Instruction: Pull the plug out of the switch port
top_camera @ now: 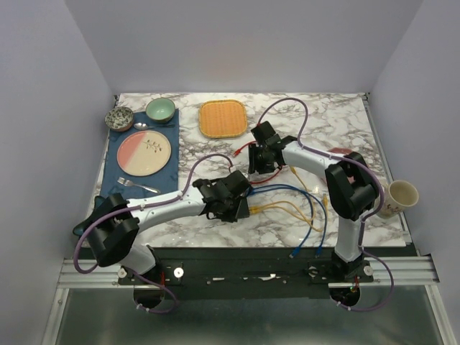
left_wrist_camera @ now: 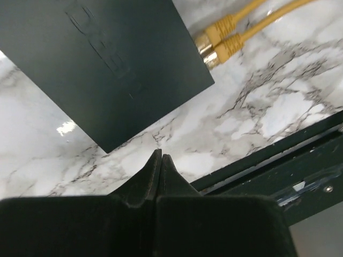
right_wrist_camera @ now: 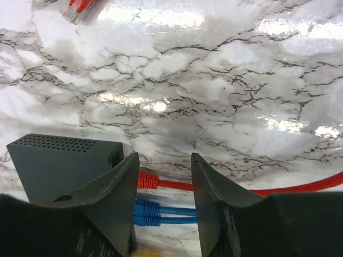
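The switch (right_wrist_camera: 59,160) is a flat black box, also seen in the left wrist view (left_wrist_camera: 107,69); in the top view my left gripper hides most of it. A red plug (right_wrist_camera: 147,181), two blue plugs (right_wrist_camera: 147,211) and two yellow plugs (left_wrist_camera: 214,45) sit in its port edge. My right gripper (right_wrist_camera: 163,160) is open above the cables just off that edge, and the red plug shows between its fingers; it also shows in the top view (top_camera: 257,169). My left gripper (left_wrist_camera: 159,155) is shut and empty, its tips over marble beside the switch's near corner (top_camera: 237,210).
Red, blue and yellow cables (top_camera: 302,208) trail right and toward the near edge. A loose red plug (right_wrist_camera: 77,8) lies farther back. A plate (top_camera: 144,154), two bowls and a fork sit on a blue mat at left, a woven mat (top_camera: 222,118) at the back, a cup (top_camera: 401,194) at right.
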